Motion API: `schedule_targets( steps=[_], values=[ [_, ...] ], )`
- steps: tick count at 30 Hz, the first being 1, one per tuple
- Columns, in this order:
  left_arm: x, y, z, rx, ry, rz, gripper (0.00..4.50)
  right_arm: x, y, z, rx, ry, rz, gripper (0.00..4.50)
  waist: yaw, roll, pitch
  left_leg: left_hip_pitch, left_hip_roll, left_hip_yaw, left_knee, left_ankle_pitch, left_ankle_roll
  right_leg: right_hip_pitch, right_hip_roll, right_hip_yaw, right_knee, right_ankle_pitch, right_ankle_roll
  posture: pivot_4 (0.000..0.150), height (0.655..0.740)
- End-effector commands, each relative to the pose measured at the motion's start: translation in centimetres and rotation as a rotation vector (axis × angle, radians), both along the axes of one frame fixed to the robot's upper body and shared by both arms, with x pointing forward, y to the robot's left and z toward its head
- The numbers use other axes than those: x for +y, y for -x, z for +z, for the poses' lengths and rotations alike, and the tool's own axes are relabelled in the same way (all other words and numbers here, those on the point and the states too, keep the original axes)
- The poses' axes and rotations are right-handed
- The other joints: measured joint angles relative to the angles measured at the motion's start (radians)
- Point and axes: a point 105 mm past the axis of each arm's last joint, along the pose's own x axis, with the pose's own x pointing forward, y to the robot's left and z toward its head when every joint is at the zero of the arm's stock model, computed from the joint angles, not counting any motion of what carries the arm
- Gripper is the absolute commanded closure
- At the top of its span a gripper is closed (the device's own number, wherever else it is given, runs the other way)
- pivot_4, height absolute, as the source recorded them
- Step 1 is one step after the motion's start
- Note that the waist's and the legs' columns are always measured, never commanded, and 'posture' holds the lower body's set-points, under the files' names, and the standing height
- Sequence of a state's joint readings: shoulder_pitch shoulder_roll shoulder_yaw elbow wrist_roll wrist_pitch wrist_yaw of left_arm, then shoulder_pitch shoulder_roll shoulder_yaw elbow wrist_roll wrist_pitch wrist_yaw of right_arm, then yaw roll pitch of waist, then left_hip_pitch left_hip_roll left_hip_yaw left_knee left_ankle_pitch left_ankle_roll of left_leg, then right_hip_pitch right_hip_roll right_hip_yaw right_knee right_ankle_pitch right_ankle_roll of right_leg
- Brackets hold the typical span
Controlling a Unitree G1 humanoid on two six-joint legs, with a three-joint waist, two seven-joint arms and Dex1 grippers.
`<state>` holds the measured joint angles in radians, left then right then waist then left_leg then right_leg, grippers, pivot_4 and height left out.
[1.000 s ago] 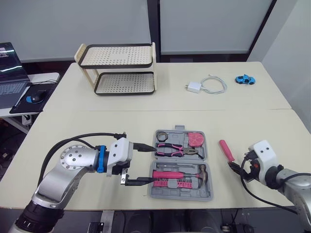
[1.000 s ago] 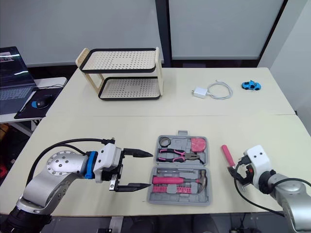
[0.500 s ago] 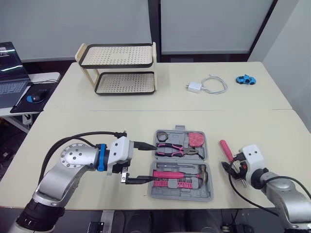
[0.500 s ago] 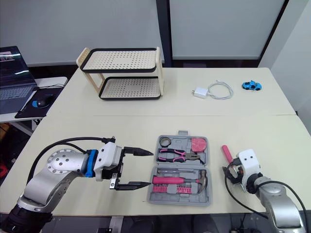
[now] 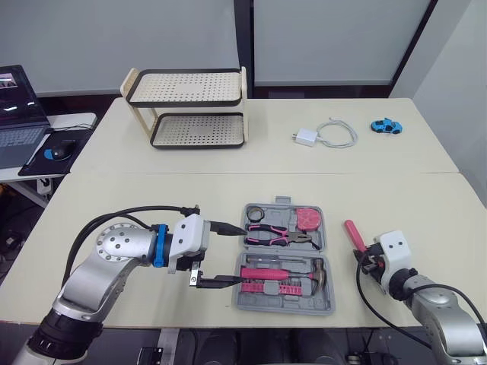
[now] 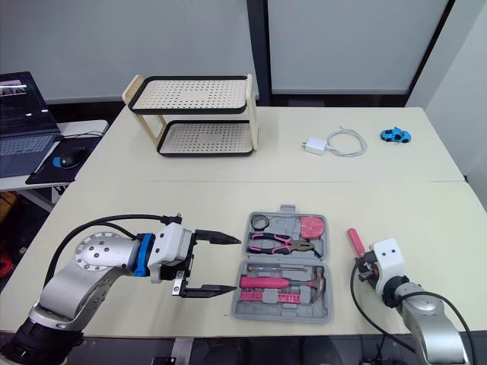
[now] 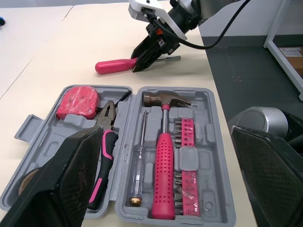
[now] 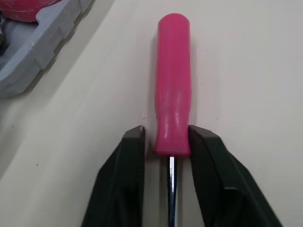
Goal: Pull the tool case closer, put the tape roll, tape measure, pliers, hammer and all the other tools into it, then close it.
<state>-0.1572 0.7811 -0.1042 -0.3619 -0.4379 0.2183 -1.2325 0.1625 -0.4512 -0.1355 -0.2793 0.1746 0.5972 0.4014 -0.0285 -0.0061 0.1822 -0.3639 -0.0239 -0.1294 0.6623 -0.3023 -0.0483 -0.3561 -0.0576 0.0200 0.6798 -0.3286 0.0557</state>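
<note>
The grey tool case point(image 5: 281, 308) lies open near the table's front edge. In it are the tape roll point(image 5: 253, 212), pink-handled pliers point(image 5: 278, 233), pink tape measure point(image 5: 307, 218) and hammer point(image 5: 281, 272). A pink-handled screwdriver point(image 5: 352, 232) lies on the table just right of the case. My right gripper point(image 8: 168, 135) is closing on the screwdriver point(image 8: 173, 85) at the handle's end, where the metal shaft starts. My left gripper point(image 5: 242, 255) stands open at the case's left edge, with nothing between its fingers.
A two-tier perforated rack point(image 5: 186, 106) stands at the back left. A white charger with cable point(image 5: 323, 134) and a blue toy car point(image 5: 384, 125) lie at the back right. A laptop point(image 5: 15, 114) and mouse point(image 5: 57, 150) sit on a side desk at the left.
My right gripper has reached the screwdriver's handle end and is closing on it. The left arm and the case have not moved.
</note>
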Motion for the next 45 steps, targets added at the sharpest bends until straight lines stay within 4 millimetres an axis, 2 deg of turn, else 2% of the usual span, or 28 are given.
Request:
schedule_targets(
  steps=[1,4,8,11,14,17,23,28,31,38,45],
  values=[
    [0.0,-0.1,0.8,-0.031,0.037,0.002,0.0,-1.3,0.3,-0.3,0.022,0.017,-0.033,3.9,0.0,0.0,0.0,0.0,0.0,0.0,0.0,0.0,0.0,0.0,0.0,0.0,0.0,0.0,0.0,0.15,0.74],
    [0.5,-0.2,0.8,-0.033,0.042,0.02,0.0,-1.5,0.2,0.7,-0.002,0.036,-0.006,3.9,0.0,0.0,0.0,0.0,0.0,0.0,0.0,0.0,0.0,0.0,0.0,0.0,0.0,0.0,0.0,0.15,0.74],
    [1.9,-0.4,0.3,-0.034,0.007,0.056,0.0,-0.8,0.2,4.3,-0.06,0.116,0.133,3.9,0.0,0.001,0.0,0.0,-0.001,0.001,0.0,0.0,0.0,0.0,0.0,0.001,0.0,0.0,0.0,0.15,0.74],
    [3.0,-0.3,-0.2,-0.026,-0.032,0.07,0.0,1.5,1.2,6.9,-0.06,0.192,0.342,3.9,-0.005,0.001,0.0,-0.001,0.0,0.001,0.0,0.0,0.0,-0.001,0.0,0.001,0.0,0.0,0.0,0.15,0.74],
    [3.8,0.0,-0.7,-0.015,-0.074,0.072,0.0,3.8,2.9,8.1,-0.018,0.317,0.582,3.9,-0.003,0.001,0.0,0.0,0.001,0.0,-0.001,0.0,0.0,-0.001,0.002,-0.001,0.0,0.0,0.0,0.15,0.74],
    [4.7,0.4,-1.1,0.002,-0.116,0.074,0.0,6.2,5.1,8.6,0.075,0.39,0.801,3.9,-0.002,0.001,0.0,-0.001,0.001,-0.001,-0.001,0.0,0.0,0.0,0.002,-0.002,0.0,-0.001,-0.001,0.15,0.74],
    [5.1,1.6,-1.8,0.026,-0.165,0.044,0.0,10.4,7.6,7.7,0.171,0.397,1.054,3.9,-0.002,-0.002,0.001,-0.001,0.001,-0.002,0.0,0.0,0.0,0.0,0.001,-0.002,-0.001,-0.001,-0.001,0.15,0.74],
    [5.0,2.2,-2.0,0.025,-0.192,0.019,0.0,13.3,8.2,5.9,0.213,0.384,1.157,3.9,-0.003,-0.003,0.002,-0.002,0.001,-0.002,0.0,0.0,0.0,-0.001,0.001,-0.002,-0.001,-0.001,-0.001,0.15,0.74],
    [4.8,2.6,-2.2,0.027,-0.205,-0.002,0.0,14.7,7.7,5.3,0.212,0.385,1.178,3.9,-0.002,-0.003,0.002,-0.002,0.001,-0.002,0.0,0.0,0.0,-0.001,0.0,-0.002,-0.001,-0.001,-0.001,0.15,0.74],
    [4.4,2.9,-2.4,0.027,-0.223,-0.026,0.0,16.9,7.0,4.3,0.211,0.394,1.222,3.9,-0.002,-0.003,0.002,-0.002,0.001,-0.002,0.0,0.0,0.0,-0.002,0.0,-0.002,-0.001,-0.001,-0.001,0.15,0.74],
    [5.2,3.2,-2.9,0.018,-0.271,-0.027,0.0,17.9,6.4,3.1,0.218,0.39,1.228,3.9,-0.003,-0.003,0.002,-0.002,0.001,-0.002,0.0,0.0,0.0,-0.003,0.0,-0.002,0.0,-0.001,-0.001,0.15,0.74]
  ],
)
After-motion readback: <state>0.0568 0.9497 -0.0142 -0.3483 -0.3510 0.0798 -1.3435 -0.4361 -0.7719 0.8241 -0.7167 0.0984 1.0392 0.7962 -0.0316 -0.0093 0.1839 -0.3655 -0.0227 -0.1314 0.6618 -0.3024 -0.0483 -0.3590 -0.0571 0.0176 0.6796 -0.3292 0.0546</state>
